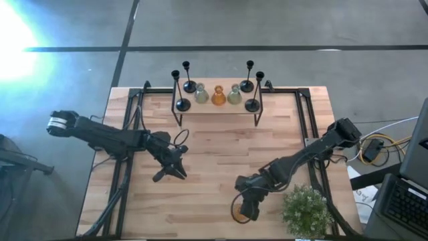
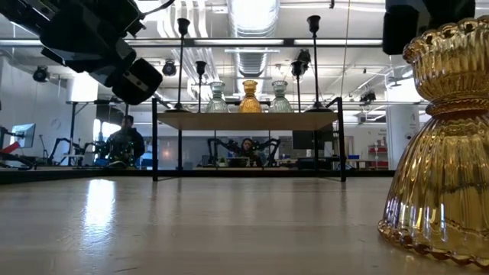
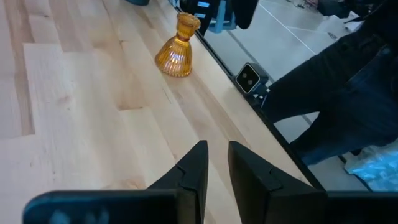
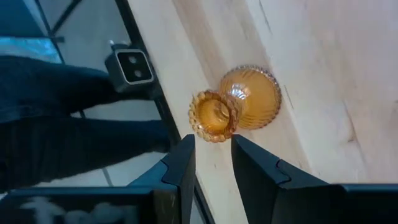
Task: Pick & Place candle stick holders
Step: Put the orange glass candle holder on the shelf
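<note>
Bare tabletop [image 1: 221, 147] mid-table; potted plant [image 1: 306, 211] stands well to the right of the amber holder [image 1: 238, 211].

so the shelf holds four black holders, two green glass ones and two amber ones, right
Not quite: the shelf holds only one amber holder, between the two green glass ones. The high view shows the other amber holder on the table's near edge, under the right pincer. The four black holders are right.

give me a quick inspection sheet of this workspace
surface: wooden table, small shelf at its far edge
job's things: four black holders, two green and one amber on shelf; second amber holder upright at near edge
clutter: plant
grippers: left gripper over mid table, jaws slightly apart, empty; right gripper above second amber holder, jaws apart
cables: yellow cable right of table
surroundings: people seated behind
</note>
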